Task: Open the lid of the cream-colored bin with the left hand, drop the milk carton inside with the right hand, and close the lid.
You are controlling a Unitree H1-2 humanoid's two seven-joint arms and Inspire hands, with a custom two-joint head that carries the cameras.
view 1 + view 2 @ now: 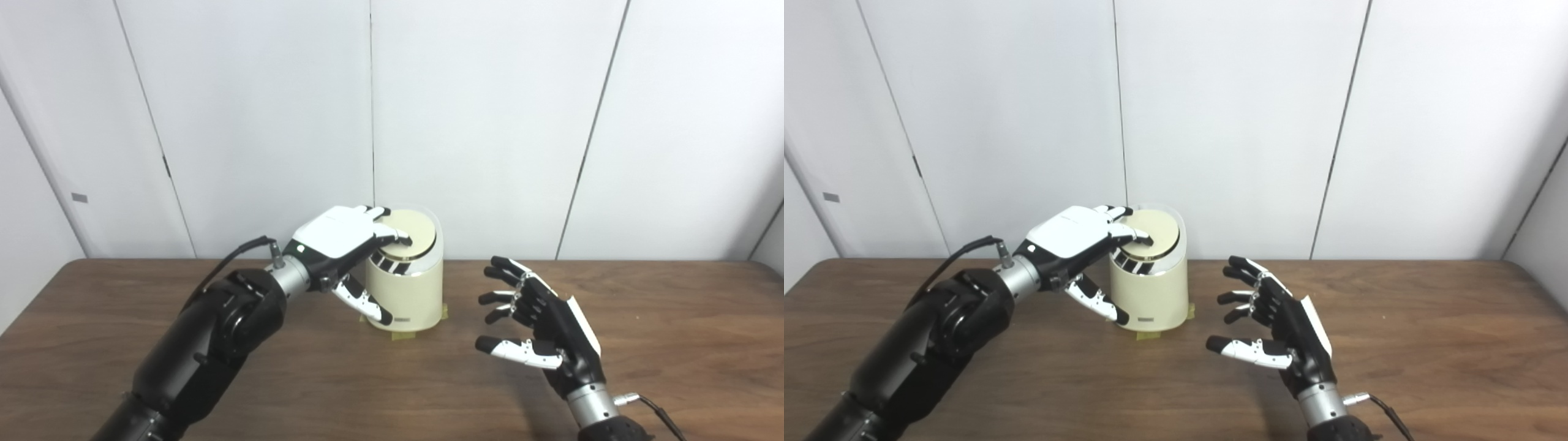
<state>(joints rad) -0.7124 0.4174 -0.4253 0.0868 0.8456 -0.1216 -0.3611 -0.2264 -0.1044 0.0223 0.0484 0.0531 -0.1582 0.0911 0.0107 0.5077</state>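
The cream-colored bin [411, 294] stands upright at the back middle of the table, on yellow tape [398, 334]. Its round lid [419, 228] lies flat on top, down. My left hand [343, 242] rests on the lid's left side, fingers laid over it and thumb hanging down along the bin's front left; it holds nothing. My right hand [539, 324] hovers open and empty to the right of the bin, fingers spread toward it, apart from it. No milk carton is in view.
The brown wooden table [674, 331] runs to a white panelled wall [490, 122] close behind the bin. A cable [658, 413] trails from my right wrist and another from my left wrist [245, 248].
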